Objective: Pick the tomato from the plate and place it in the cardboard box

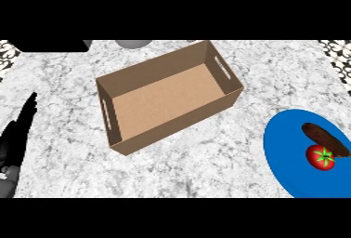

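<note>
A red tomato with a green star-shaped stem lies on the blue plate at the right edge, near the plate's middle. The open cardboard box stands in the middle of the counter, turned at an angle, with nothing inside and a handle slot in each short wall. My left hand shows at the left edge, fingers straight and pointing up, holding nothing, well left of the box. My right hand does not show.
An elongated brown item lies on the plate, touching the tomato's upper side. A black object sits at the back left and a grey round thing at the back edge. Marbled counter lies between box and plate.
</note>
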Robot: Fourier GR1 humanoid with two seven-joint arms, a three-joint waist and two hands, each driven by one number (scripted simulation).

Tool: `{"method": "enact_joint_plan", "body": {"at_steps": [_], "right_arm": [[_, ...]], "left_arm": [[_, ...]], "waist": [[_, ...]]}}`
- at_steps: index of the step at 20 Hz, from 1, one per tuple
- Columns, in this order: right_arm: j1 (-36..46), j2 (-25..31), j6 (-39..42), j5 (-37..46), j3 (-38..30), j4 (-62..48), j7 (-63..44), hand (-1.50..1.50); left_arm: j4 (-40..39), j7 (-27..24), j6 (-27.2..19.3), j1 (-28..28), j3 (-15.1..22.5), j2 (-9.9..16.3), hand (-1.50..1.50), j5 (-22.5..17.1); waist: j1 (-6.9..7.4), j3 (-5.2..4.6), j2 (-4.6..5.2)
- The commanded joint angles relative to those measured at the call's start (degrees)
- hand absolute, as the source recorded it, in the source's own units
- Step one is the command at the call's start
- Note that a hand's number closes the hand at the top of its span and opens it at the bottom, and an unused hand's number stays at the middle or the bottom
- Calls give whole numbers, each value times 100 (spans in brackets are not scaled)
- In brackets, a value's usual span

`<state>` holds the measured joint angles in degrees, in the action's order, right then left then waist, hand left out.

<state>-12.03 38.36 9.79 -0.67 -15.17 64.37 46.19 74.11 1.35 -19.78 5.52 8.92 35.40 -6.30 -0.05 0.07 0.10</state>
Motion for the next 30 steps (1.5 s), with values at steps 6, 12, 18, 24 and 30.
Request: {"method": "enact_joint_plan", "body": {"at_steps": [6,12,18,24,30], "right_arm": [[363,1300,493,1196,592,183,-1098,-150],[1047,1463,925,1876,1255,493,-2325,-150],[1534,1047,1149,2437,1553,209,-2840,-150],[1518,457,1086,2907,1583,405,-3060,-150],[1172,459,1661,2875,1243,1258,-3505,-150]], "left_arm": [[-81,-11,115,115,-127,-90,0,64],[-693,-342,236,330,-227,-231,0,193],[149,53,102,-131,-264,-337,0,454],[-435,-157,447,206,-681,-532,0,642],[149,67,675,-166,-908,-542,0,826]], "waist": [[37,-14,0],[36,-16,15],[57,-6,-6],[4,-7,-7],[-12,-9,-20]]}}
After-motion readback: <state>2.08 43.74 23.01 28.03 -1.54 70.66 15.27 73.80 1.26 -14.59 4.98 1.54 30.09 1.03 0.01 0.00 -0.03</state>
